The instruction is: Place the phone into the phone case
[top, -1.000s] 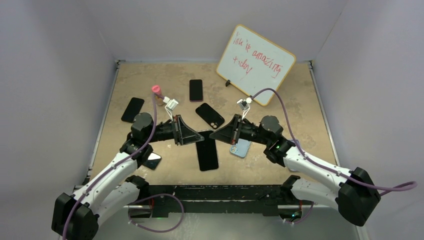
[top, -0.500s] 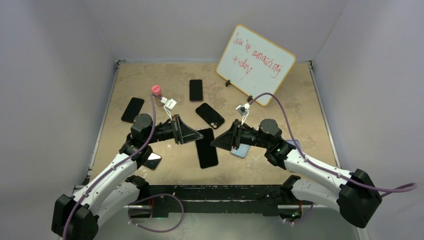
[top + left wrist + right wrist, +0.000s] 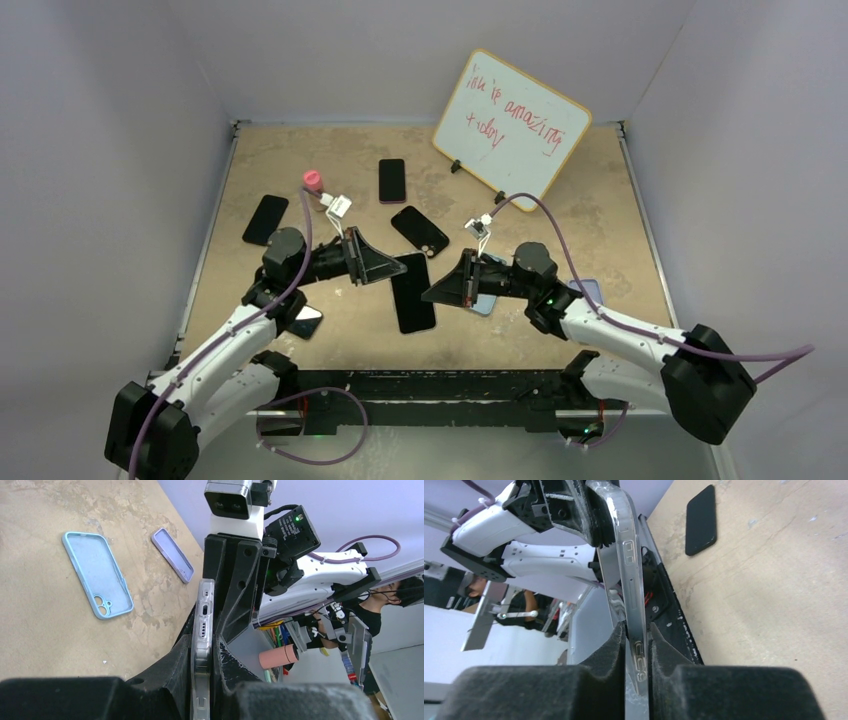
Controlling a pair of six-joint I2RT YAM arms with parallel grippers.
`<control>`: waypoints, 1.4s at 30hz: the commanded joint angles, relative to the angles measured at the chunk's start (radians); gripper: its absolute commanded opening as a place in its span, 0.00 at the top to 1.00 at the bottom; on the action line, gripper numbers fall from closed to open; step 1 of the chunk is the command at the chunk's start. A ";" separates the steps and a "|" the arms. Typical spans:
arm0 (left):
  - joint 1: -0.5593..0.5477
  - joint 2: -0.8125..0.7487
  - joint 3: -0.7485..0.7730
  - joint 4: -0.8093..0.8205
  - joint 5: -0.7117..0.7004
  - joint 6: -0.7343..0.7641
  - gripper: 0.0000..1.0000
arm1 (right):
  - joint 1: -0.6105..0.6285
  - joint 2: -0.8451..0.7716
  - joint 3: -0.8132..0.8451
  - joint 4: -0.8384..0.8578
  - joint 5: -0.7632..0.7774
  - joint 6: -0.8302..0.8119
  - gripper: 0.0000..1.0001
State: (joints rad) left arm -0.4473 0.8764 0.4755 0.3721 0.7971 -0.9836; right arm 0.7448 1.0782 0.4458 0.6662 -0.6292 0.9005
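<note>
A black phone (image 3: 412, 293) hangs above the table between my two grippers. My left gripper (image 3: 383, 268) is shut on its far left edge and my right gripper (image 3: 441, 291) is shut on its right edge. In the left wrist view the phone (image 3: 204, 615) stands edge-on between the pads of the left gripper (image 3: 205, 647), its rim silvery and clear. In the right wrist view another edge (image 3: 630, 590) runs up out of the right gripper (image 3: 637, 637). A light blue phone case (image 3: 97, 575) lies open side up on the table, partly under the right gripper in the top view (image 3: 487, 301).
A lilac case (image 3: 588, 290) lies to the right, also in the left wrist view (image 3: 172, 555). Black phones lie on the table (image 3: 265, 218), (image 3: 392, 180), (image 3: 420, 230), (image 3: 305, 320). A pink-capped bottle (image 3: 313, 182) and a whiteboard (image 3: 512, 128) stand at the back.
My right gripper has moved nearer, over the blue case. The phone held between both grippers has barely moved. The left arm has barely moved.
</note>
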 commanded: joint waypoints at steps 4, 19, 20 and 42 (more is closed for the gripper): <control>-0.001 0.001 0.044 -0.092 -0.056 0.074 0.93 | -0.002 0.049 -0.038 0.131 0.012 0.058 1.00; -0.001 -0.006 0.312 -0.747 -0.470 0.494 0.10 | -0.001 0.124 0.009 -0.057 0.213 -0.002 1.00; -0.001 -0.005 0.319 -0.783 -0.512 0.518 0.09 | -0.002 0.143 0.019 -0.067 0.216 -0.003 1.00; -0.001 -0.065 0.326 -0.885 -0.795 0.638 0.08 | 0.054 0.586 0.195 0.122 0.180 0.166 1.00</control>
State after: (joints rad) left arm -0.4473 0.8257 0.7708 -0.5079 0.0433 -0.3721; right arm 0.7738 1.6390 0.5888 0.6987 -0.4370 1.0264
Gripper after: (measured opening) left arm 0.920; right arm 0.050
